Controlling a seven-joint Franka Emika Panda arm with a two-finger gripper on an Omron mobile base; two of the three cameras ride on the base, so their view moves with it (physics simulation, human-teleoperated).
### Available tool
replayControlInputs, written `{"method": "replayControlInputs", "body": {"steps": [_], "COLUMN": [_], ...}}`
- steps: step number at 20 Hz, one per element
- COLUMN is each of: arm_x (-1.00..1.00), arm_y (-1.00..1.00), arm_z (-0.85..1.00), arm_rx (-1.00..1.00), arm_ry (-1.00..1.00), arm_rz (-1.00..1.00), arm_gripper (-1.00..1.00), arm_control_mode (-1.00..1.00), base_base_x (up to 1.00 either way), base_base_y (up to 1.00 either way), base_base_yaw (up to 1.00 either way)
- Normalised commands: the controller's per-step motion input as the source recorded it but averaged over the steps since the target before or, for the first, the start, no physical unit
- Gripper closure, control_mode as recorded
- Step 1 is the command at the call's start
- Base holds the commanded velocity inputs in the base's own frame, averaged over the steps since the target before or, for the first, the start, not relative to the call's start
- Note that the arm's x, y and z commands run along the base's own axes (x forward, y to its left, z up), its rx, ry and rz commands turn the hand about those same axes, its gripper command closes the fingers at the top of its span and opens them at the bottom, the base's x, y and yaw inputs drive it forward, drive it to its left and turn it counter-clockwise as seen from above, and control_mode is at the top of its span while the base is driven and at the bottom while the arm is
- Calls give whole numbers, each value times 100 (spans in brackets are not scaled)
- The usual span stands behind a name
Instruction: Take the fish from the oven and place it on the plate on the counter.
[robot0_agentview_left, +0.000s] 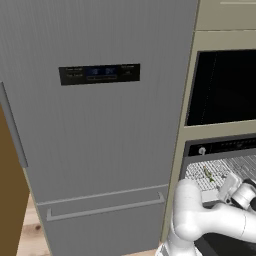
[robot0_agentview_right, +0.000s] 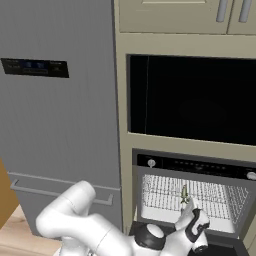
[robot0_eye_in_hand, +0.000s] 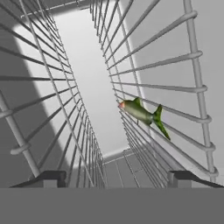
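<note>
The oven (robot0_agentview_right: 200, 165) stands open, and its silvery wire rack (robot0_agentview_right: 160, 192) shows inside. The small greenish-yellow fish (robot0_eye_in_hand: 142, 114) lies on that rack, also seen as a fish (robot0_agentview_right: 184, 194) and fish (robot0_agentview_left: 208, 174) from the base cameras. My gripper (robot0_eye_in_hand: 114, 178) is open just in front of the oven mouth, pointing into it, with the fish ahead between the lines of its fingertips and still apart from them. From the base, the gripper (robot0_agentview_right: 191, 209) hovers just before the rack's front edge, as does the gripper (robot0_agentview_left: 227, 184). The plate and the counter are out of view.
A tall grey fridge (robot0_agentview_left: 100, 125) fills the left, close beside the oven. A black-windowed unit (robot0_agentview_right: 195, 100) sits above the oven in beige cabinetry. The lowered oven door (robot0_agentview_left: 225, 245) lies dark under my arm. Wooden floor (robot0_agentview_left: 35, 235) shows at lower left.
</note>
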Motion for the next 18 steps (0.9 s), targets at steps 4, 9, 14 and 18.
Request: {"method": "replayControlInputs", "body": {"steps": [4,9,14,18], "arm_x": [-24,-45,-23,0], "arm_y": [-2,-14,-10,-4], "arm_z": [-100,-95,-92,-100], "arm_rx": [35,11,4,8], "arm_ry": [-40,-11,-9,-6], "arm_rz": [-7,-4,-3,-3], "arm_gripper": [-100,-100,-100,-100], "arm_control_mode": [-100,-100,-100,-100], "base_base_x": [0,0,0,0], "base_base_y": [0,0,0,0], "base_base_yaw": [0,0,0,0]}}
